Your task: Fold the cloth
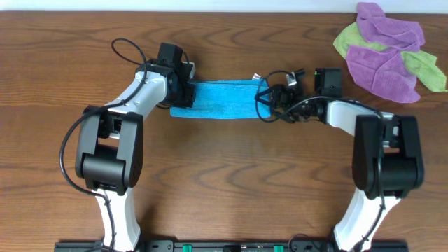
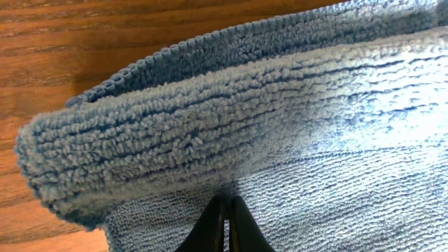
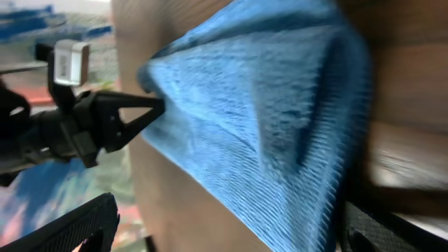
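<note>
The sky-blue cloth point(image 1: 218, 99) lies as a folded strip on the table point(image 1: 224, 168). A small white tag point(image 1: 255, 77) shows at its far right corner. My left gripper point(image 1: 185, 92) is at the strip's left end, shut on the cloth point(image 2: 294, 119), whose folded edge bulges above the closed fingertips point(image 2: 218, 210). At the right end my right gripper point(image 1: 269, 99) stands wide open, its fingers point(image 3: 73, 224) on either side of the cloth point(image 3: 280, 119). The right wrist view also shows the left gripper point(image 3: 150, 106) with the cloth's end lying broad at its tip.
A heap of purple cloths point(image 1: 381, 66) and lime-green cloths point(image 1: 423, 66) lies at the table's back right corner. Black cables point(image 1: 288, 84) loop beside the right wrist. Both arm bases stand at the front edge.
</note>
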Controlling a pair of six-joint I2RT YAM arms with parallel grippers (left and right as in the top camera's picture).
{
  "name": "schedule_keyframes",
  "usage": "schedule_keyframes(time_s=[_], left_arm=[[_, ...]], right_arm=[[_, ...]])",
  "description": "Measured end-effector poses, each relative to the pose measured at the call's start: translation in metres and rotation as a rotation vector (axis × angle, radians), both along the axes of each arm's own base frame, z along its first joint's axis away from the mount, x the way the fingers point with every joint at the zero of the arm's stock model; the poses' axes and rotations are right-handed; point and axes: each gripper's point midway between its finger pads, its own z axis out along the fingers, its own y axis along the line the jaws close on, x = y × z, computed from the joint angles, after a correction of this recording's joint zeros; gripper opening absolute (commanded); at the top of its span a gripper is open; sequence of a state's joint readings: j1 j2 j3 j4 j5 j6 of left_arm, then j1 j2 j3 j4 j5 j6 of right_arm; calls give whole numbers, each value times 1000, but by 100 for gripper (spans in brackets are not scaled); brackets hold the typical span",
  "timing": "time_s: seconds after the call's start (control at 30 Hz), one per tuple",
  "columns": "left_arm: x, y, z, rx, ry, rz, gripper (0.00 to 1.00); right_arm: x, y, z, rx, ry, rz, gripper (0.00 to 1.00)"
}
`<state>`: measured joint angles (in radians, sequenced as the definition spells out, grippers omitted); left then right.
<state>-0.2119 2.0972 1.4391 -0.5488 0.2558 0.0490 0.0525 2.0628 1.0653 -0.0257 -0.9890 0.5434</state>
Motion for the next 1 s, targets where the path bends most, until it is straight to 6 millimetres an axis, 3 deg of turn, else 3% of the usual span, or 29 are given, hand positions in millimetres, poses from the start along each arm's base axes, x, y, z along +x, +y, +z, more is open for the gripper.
schedule_keyframes(time_s=[0.1,0.17,0.3,0.4,0.9,0.97,1.0], left_arm=[[0,0,0,0,0,-1,6],[0,0,0,0,0,-1,6],[0,0,0,0,0,-1,6],[0,0,0,0,0,-1,6],[0,0,0,0,0,-1,6],[0,0,0,0,0,-1,6],[0,0,0,0,0,-1,6]], right_arm=[[-1,14,-1,30,-4,28,91],[-2,20,-3,35,5,32,82],[0,23,-9,30,20,19,67],[0,22,-13,17,39,0,63],[23,18,-13,-37,-1,-89,63],[25,16,-14,-47,-7,-98,54],[27,15,-14,-55,-11,-103,40]])
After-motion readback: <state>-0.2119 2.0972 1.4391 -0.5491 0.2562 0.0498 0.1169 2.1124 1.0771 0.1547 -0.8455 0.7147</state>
